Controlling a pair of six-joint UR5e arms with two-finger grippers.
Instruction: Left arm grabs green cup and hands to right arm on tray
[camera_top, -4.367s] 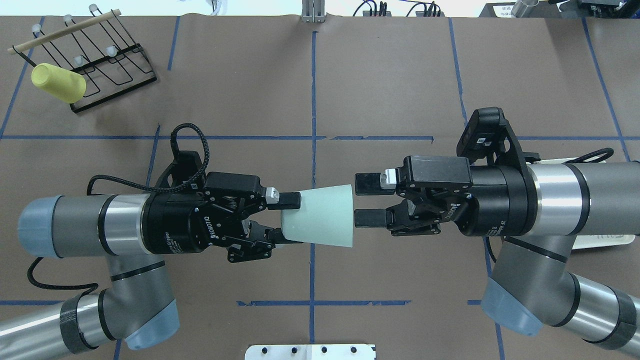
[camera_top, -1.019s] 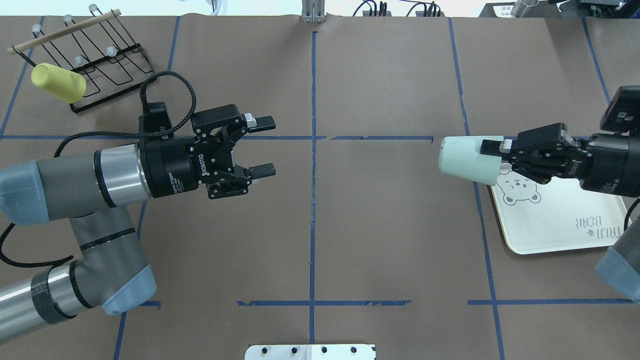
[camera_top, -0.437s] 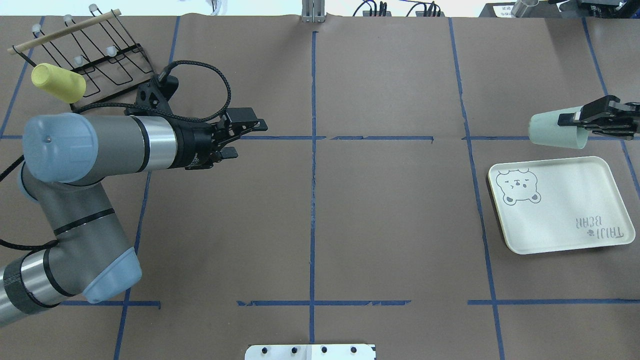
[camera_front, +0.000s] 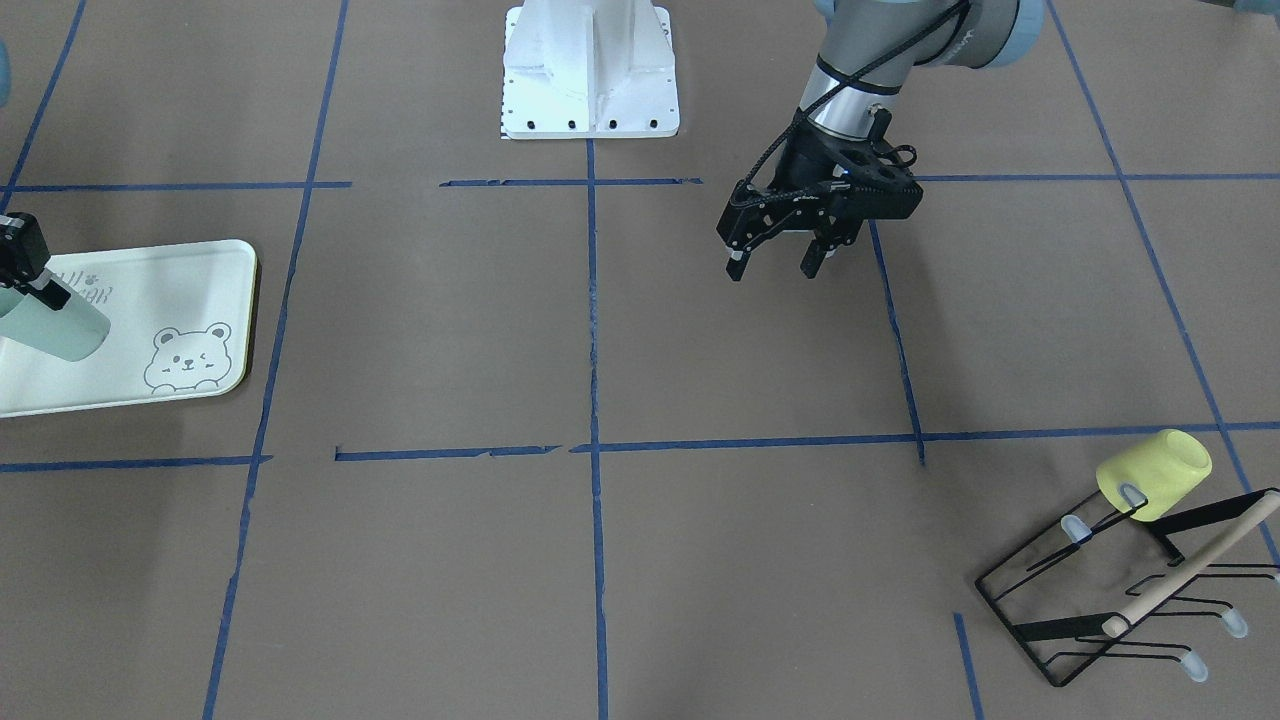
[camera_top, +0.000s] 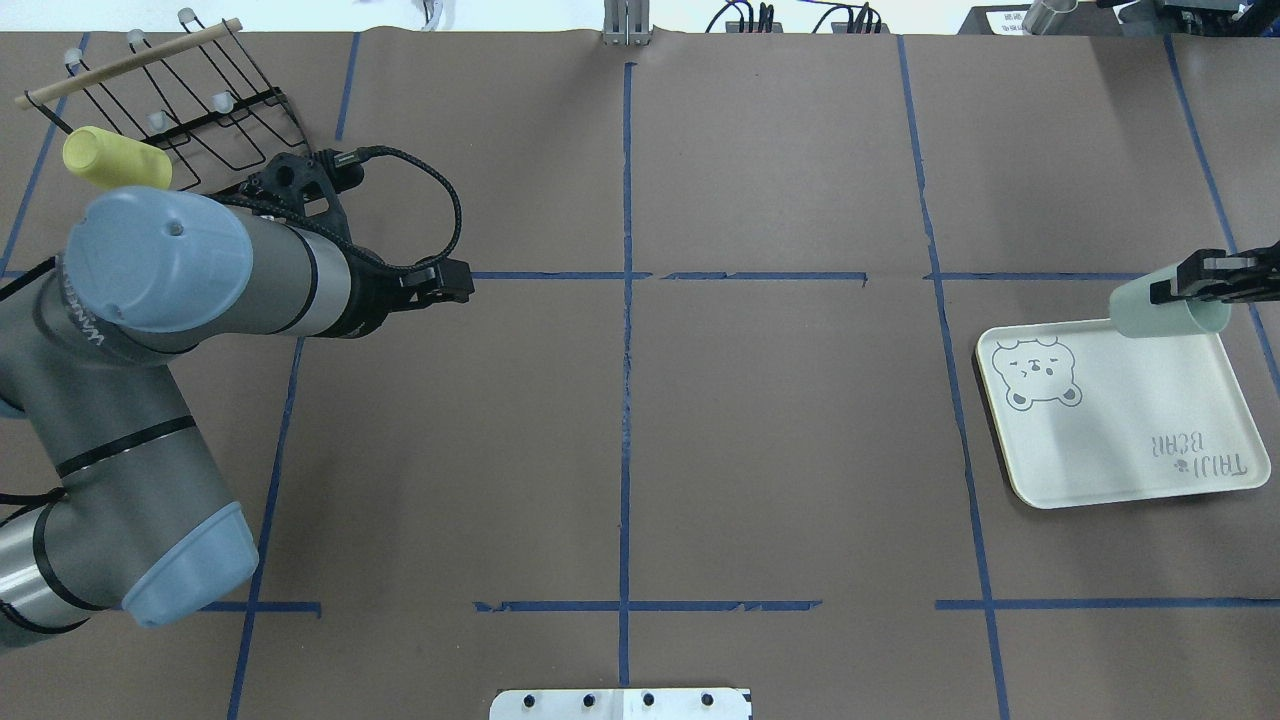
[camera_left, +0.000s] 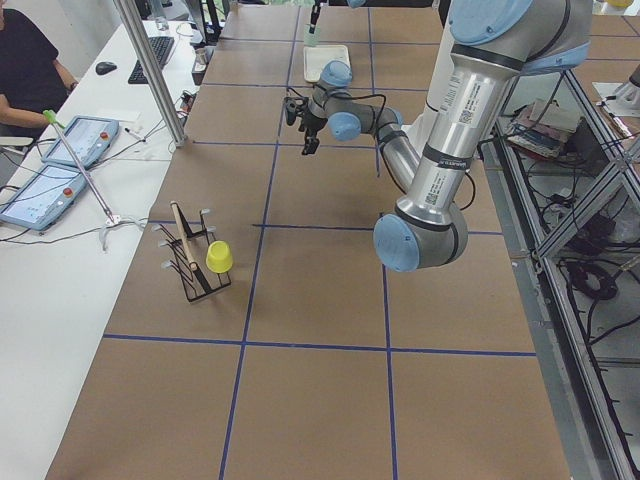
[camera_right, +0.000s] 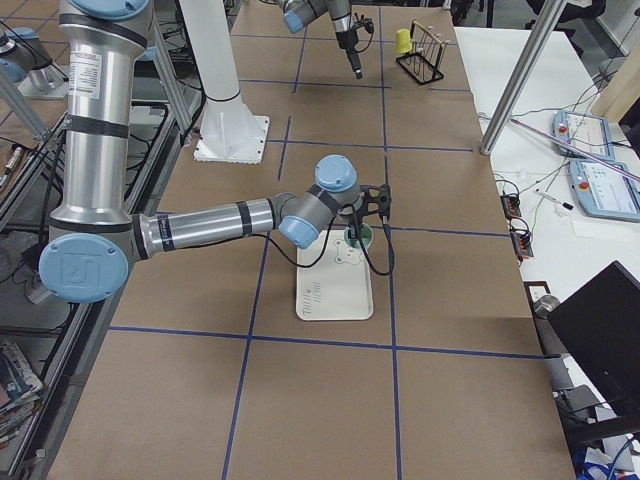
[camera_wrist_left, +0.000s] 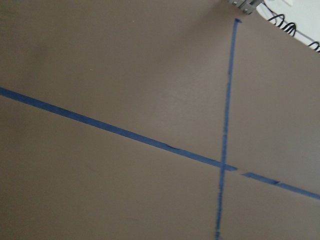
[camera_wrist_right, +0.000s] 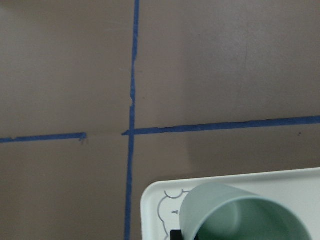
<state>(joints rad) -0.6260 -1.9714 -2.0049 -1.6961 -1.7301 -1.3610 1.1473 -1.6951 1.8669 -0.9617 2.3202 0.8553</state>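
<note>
The pale green cup is in my right gripper, which is shut on its rim at the far right edge of the overhead view. The cup is tilted, mouth towards the robot, over the back edge of the cream tray with the bear drawing. The front view shows the same cup, gripper and tray. The right wrist view looks into the cup over the tray's corner. My left gripper is open, empty and points down, far from the cup.
A yellow cup hangs on a black wire rack at the back left, just behind my left arm. They also show in the front view as the cup and rack. Blue tape lines cross the brown table.
The cup has passed from my left gripper to my right. The right arm has carried it right and over the tray's back edge. The left arm has drawn back left, its gripper turned downward.
</note>
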